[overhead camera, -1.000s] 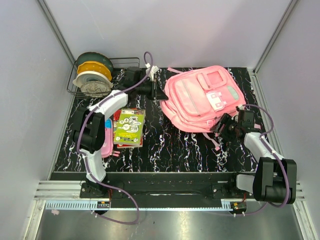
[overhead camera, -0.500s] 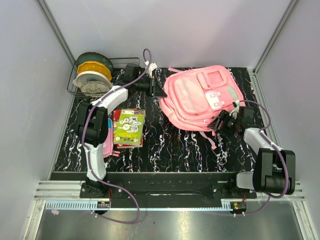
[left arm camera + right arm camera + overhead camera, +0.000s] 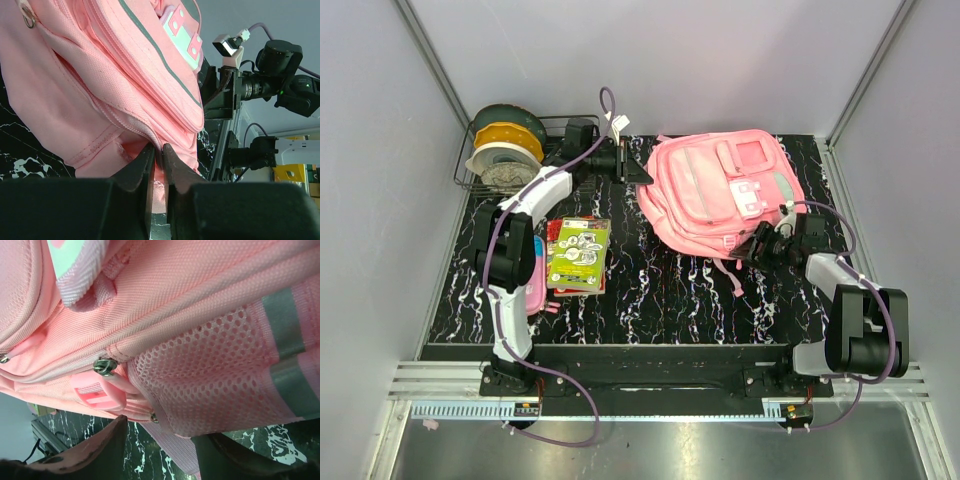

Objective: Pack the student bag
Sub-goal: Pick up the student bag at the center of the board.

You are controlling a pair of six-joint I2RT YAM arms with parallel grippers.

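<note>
The student bag (image 3: 720, 195) is a large pink backpack lying flat at the back right of the table, front pockets up. My left gripper (image 3: 638, 173) is at the bag's left edge. In the left wrist view the left gripper (image 3: 159, 152) is shut on a fold of the bag's pink fabric (image 3: 100, 75). My right gripper (image 3: 761, 246) is at the bag's near right side. In the right wrist view the right gripper (image 3: 165, 445) is open, with the bag's mesh side pocket (image 3: 215, 375) and a pink zipper pull (image 3: 97, 390) just in front of the jaws.
A wire dish rack with plates and bowls (image 3: 505, 150) stands at the back left. A stack of books (image 3: 578, 255) and a small pink-and-blue pencil case (image 3: 534, 280) lie left of centre. The table top (image 3: 660, 290) is black marble pattern, with walls close on three sides.
My left gripper has pulled toward the back left with the bag's edge in it. The bag has shifted slightly that way. My right gripper has moved in closer to the bag's side.
</note>
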